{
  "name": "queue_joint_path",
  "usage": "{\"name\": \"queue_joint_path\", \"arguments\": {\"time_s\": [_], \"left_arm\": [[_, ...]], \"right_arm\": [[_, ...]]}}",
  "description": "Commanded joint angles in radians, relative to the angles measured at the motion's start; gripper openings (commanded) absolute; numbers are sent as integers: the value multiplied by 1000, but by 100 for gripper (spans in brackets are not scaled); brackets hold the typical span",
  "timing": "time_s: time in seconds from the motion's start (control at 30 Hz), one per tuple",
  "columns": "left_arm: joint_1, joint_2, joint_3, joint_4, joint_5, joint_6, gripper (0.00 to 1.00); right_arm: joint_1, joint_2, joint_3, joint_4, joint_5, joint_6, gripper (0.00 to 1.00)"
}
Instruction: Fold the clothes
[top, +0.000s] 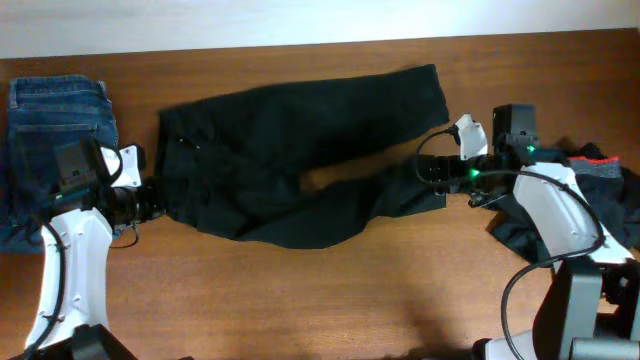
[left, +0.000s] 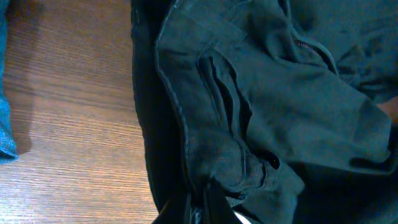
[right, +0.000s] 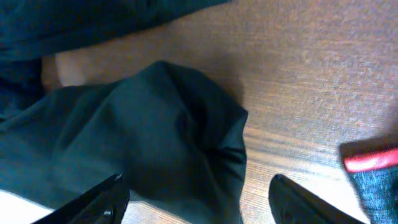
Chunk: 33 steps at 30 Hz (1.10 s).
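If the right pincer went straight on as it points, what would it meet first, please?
The right pincer would likely meet the black trousers' leg end first, just ahead.

The left arm (top: 72, 255) reaches in from the near left, the left pincer (top: 158, 200) clamped tight. The right arm (top: 557, 215) stretches leftward, the right pincer (top: 428, 170) spread wide.

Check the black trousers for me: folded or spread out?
Spread out. The black trousers lie full-length across the table, waist to the left, the two legs splayed apart with bare wood showing between them.
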Motion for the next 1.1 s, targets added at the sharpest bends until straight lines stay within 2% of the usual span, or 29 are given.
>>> {"name": "queue_joint_path", "arguments": {"time_s": [0.0,0.1,0.17,0.27,0.4,0.7,1.07], "left_arm": [[1,-11,1,6,-3,-11,2],[1,-11,1,6,-3,-11,2],[1,-11,1,6,-3,-11,2],[1,-11,1,6,-4,-11,2],[1,-11,1,5,-20,-11,2],[1,-11,1,-41,-77,-46,1],[1,-11,1,-132,-171,-113,1]], "right_arm": [[-1,-13,-51,56,-17,-11,70],[-1,-13,-70,72,-17,-11,53],[-1,-13,-74,70,-16,-11,31],[-2,-13,-74,67,-4,-1,4],[-31,-13,-74,54,17,56,4],[-206,-13,-74,-160,17,129,4],[-242,-13,-74,-142,2,129,4]]}}
